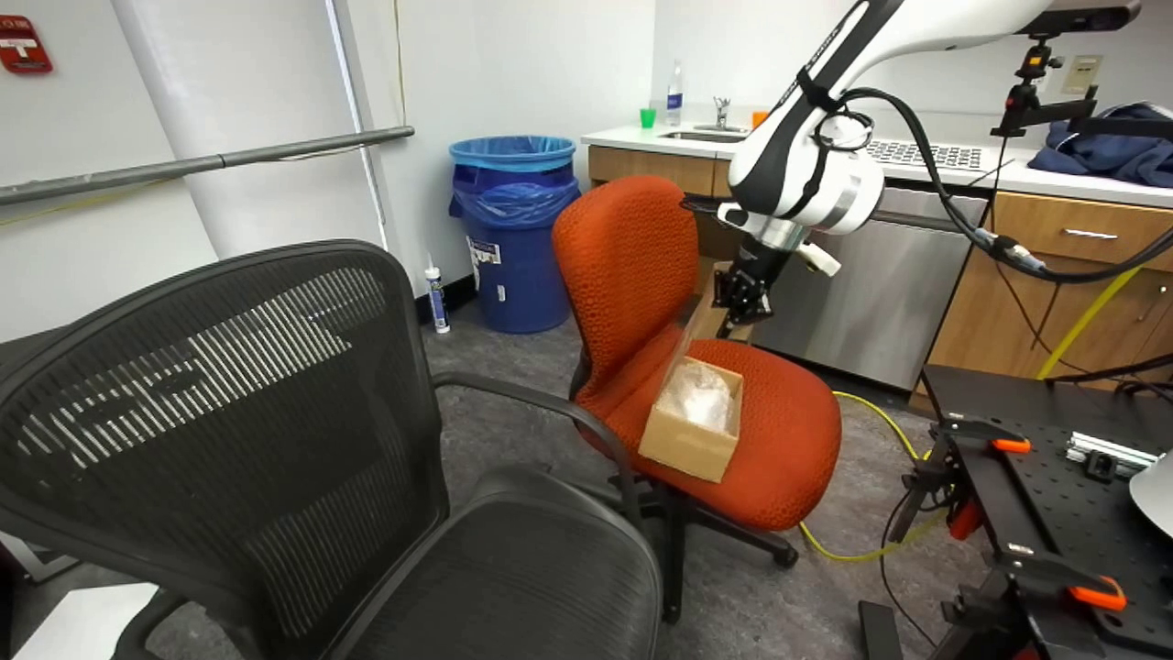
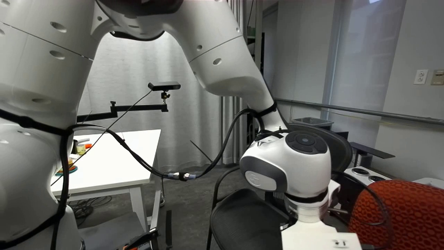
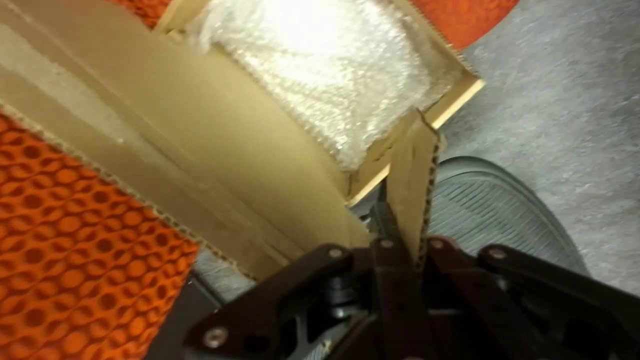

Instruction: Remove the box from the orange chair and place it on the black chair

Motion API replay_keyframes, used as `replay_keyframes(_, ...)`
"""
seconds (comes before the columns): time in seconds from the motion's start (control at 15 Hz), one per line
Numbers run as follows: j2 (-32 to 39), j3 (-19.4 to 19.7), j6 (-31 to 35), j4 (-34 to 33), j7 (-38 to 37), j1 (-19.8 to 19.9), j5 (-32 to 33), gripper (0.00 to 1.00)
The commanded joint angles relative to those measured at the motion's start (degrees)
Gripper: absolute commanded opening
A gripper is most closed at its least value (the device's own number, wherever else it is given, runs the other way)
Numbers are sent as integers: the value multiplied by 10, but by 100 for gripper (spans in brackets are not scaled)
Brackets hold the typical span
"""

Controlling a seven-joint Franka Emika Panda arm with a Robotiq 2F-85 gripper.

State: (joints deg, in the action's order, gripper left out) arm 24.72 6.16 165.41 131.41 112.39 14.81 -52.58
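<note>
Tan cardboard box (image 1: 689,447) sits open on the orange chair (image 1: 783,435), clear plastic (image 3: 325,80) inside; the gripper (image 1: 733,318) pinches a flap (image 3: 412,180). Far behind, a blue bin (image 1: 524,275) wears a white label (image 1: 485,251), unreadable from here.

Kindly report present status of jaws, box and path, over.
Jaws closed on flap of cardboard box. Box open, apparently resting on orange chair. Possibly in the way: armrest of black mesh chair, on orange chair's side.
</note>
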Motion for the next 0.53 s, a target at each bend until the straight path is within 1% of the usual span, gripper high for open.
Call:
replay_keyframes(0.0,-61,-29,-4,106,14,-37,-1,1)
replay_keyframes(0.13,-89,-78,-6,139,30,-49,-34,1)
replay_keyframes(0.27,-114,-130,-12,157,45,-57,-72,1)
replay_keyframes(0.47,-136,-179,-23,167,49,-70,-100,1)
